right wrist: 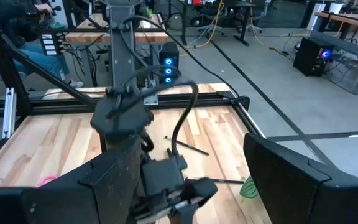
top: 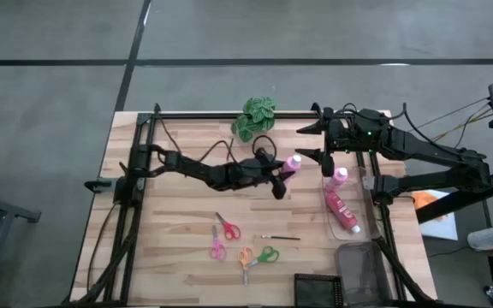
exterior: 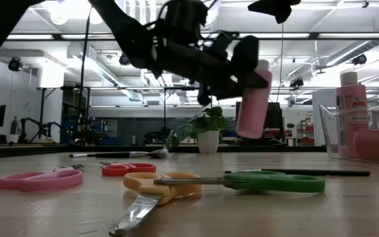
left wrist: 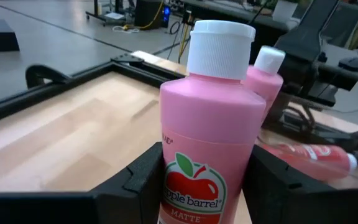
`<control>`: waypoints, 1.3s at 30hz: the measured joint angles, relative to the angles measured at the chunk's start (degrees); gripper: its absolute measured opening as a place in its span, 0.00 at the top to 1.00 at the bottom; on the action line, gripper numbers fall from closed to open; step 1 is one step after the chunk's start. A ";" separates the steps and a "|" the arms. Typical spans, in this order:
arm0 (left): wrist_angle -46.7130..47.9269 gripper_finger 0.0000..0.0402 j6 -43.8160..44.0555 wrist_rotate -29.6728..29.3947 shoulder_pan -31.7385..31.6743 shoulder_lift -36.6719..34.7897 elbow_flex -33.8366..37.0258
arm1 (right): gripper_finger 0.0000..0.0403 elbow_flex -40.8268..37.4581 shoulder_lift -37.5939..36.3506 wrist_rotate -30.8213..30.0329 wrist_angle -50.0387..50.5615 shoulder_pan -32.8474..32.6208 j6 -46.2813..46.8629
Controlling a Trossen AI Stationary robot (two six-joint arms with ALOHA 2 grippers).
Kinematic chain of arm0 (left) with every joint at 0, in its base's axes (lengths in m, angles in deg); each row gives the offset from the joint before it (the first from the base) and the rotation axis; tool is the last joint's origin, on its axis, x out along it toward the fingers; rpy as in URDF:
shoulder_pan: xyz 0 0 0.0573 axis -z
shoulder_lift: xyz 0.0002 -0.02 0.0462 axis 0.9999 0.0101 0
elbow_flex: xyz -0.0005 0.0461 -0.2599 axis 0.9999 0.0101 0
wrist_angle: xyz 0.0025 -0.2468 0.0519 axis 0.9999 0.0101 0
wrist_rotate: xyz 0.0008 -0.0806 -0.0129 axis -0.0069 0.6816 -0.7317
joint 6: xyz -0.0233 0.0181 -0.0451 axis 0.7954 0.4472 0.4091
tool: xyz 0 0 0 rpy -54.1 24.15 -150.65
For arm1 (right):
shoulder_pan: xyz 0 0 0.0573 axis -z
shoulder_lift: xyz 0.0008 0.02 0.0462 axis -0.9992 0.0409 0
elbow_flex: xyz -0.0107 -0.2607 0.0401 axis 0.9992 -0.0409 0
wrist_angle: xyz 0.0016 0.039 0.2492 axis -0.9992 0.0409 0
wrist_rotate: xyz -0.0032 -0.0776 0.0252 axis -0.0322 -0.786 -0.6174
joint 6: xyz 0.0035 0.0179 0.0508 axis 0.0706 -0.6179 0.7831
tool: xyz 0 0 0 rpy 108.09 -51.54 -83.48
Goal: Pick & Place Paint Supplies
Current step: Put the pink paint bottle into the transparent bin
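Observation:
My left gripper is near the table's middle, shut on a pink squeeze bottle with a white cap, held above the table. A second pink bottle stands in a clear tray at the right, and a red bottle lies on its side in the same tray. A thin dark-handled brush lies flat on the wood. My right gripper hovers open just past the held bottle toward the far edge, touching nothing. My left gripper pinches the pink bottle's upper body at its label, between the two fingers. The fingers come level from the table's left. The bottle is about upright with its cap on top, lifted clear of the table.
Several scissors lie on the near half of the table. A green leafy plant stands by the far edge. A black box and a clear container sit at the near right corner. Bare wood shows at the near left.

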 joint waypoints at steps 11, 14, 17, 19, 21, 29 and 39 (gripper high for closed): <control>-5.27 0.58 -5.19 -2.05 0.05 4.65 -0.73 | 0.30 0.00 0.00 -0.02 0.04 0.02 0.00; -6.79 0.58 -3.13 -2.64 0.04 6.57 -0.67 | 0.30 0.00 -0.02 -0.01 0.04 0.00 0.00; -8.17 0.58 -0.33 -2.97 0.04 7.79 -0.60 | 0.30 0.00 -0.02 -0.02 0.07 0.02 0.00; -8.49 0.58 -0.15 -3.02 0.11 7.88 -0.60 | 0.30 0.00 -0.02 -0.04 0.04 0.02 0.00; -8.47 0.58 -1.08 -2.96 0.14 7.88 -0.60 | 0.30 0.00 -0.02 -0.04 0.06 0.02 0.00; -7.67 0.57 -1.27 -2.37 0.28 7.56 -0.60 | 0.30 0.00 -0.02 -0.02 0.07 0.00 0.00; -5.66 0.30 -0.59 0.67 0.37 7.44 -0.60 | 0.30 0.00 -0.04 -0.02 0.07 0.01 0.00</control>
